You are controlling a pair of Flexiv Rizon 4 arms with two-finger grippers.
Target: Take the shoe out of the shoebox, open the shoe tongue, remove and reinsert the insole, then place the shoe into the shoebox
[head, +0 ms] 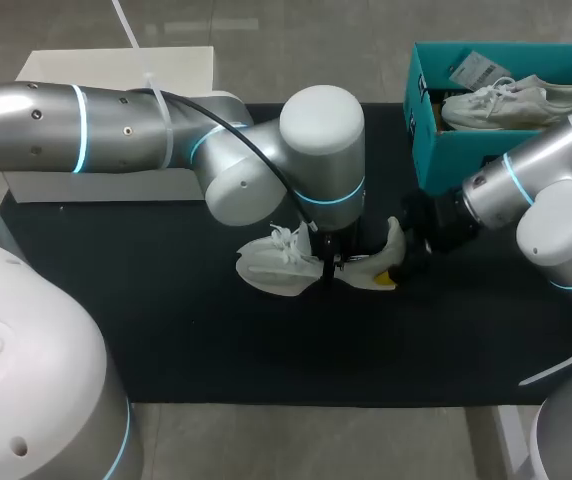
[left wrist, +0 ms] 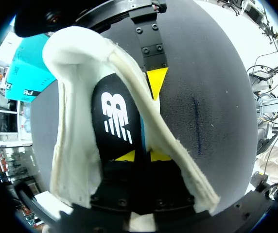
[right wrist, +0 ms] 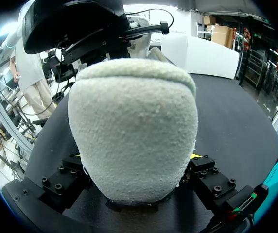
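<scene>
A white shoe lies on the black mat, toe toward my left. My left gripper points down into its opening. In the left wrist view its yellow tips stand close together, shut on the black insole inside the white lining. My right gripper is at the heel. The right wrist view is filled by the pale heel, held from both sides, with the fingertips mostly hidden behind it. One right finger shows just outside the collar.
The teal shoebox stands at the back right, close behind my right arm, with a second white shoe in it. A white box sits at the back left. Bare mat lies in front of the shoe.
</scene>
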